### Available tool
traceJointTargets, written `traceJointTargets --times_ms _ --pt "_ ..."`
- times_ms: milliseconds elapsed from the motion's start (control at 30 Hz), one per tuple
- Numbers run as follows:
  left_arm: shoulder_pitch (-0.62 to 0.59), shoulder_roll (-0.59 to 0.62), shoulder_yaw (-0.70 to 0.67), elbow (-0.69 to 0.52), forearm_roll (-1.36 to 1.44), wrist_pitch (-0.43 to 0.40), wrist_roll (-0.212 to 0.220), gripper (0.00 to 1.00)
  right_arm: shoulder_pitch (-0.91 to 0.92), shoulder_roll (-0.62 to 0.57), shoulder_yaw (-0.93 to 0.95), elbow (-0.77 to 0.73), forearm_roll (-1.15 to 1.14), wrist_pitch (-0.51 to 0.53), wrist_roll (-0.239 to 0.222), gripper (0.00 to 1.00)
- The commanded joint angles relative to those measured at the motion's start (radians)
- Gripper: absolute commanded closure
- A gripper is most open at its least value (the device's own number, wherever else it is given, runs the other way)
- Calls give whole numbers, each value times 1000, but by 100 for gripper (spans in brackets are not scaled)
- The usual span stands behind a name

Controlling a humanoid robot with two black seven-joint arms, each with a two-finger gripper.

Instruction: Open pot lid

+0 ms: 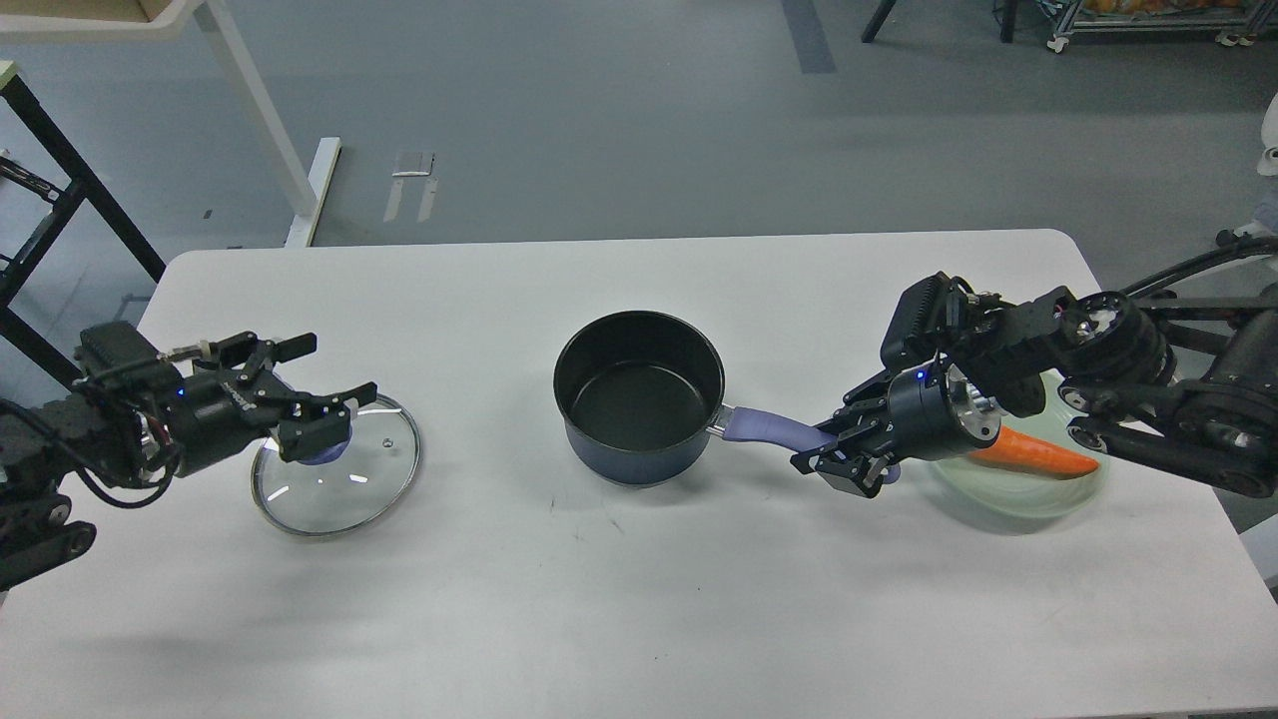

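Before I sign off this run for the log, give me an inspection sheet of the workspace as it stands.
Surface: white table, bare in front.
Pot: upright at centre, uncovered, inside looks empty, handle points right.
Lid: off the pot, lying flat on the table at left.
Clutter: pale green plate at right with a carrot on it.
Left claw: open, fingers spread over the lid's knob.
Right claw: half open around the pot handle's end.
Cables: black cables along the right arm.
Surroundings: grey floor, white table leg and black frame at far left.
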Motion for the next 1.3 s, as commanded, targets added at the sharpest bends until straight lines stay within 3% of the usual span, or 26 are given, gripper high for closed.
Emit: traceJointTargets --times_ms 0,100,167,200,400,567,667,833,967,1133,1267 --pt "-40 3 -1 -19 -125 -45 0 1 0 1 1 -1 0 -3 0 35" --pt "-62 1 -1 -19 -131 -49 0 1 0 -2 1 0 3 -3 0 21" --pt "-66 -1 -1 -19 -131 -51 0 1 5 -9 3 3 11 -3 0 5" --pt "-71 -1 -1 -19 -131 -51 0 1 8 -15 3 6 14 -3 0 3" --pt "-85 -7 -39 -24 -247 -118 0 1 55 -130 24 66 139 -8 0 3" --pt "-82 -2 -114 -38 -606 -352 0 1 60 -248 139 77 436 -12 0 3" --pt "-80 -5 -127 -32 -830 -413 0 1 20 -304 211 69 674 -24 0 2" --pt "-77 -23 -128 -24 -1129 -414 0 1 -70 -310 256 51 1203 -128 0 2" --pt "-66 -63 -142 17 -1262 -426 0 1 -117 -301 277 37 1480 -190 0 1" --pt "9 -126 -196 96 -1352 -486 0 1 -212 -272 312 6 1732 -182 0 0" --pt "95 -207 -370 204 -1368 -606 0 1 -359 -226 406 -47 1831 -124 0 0"
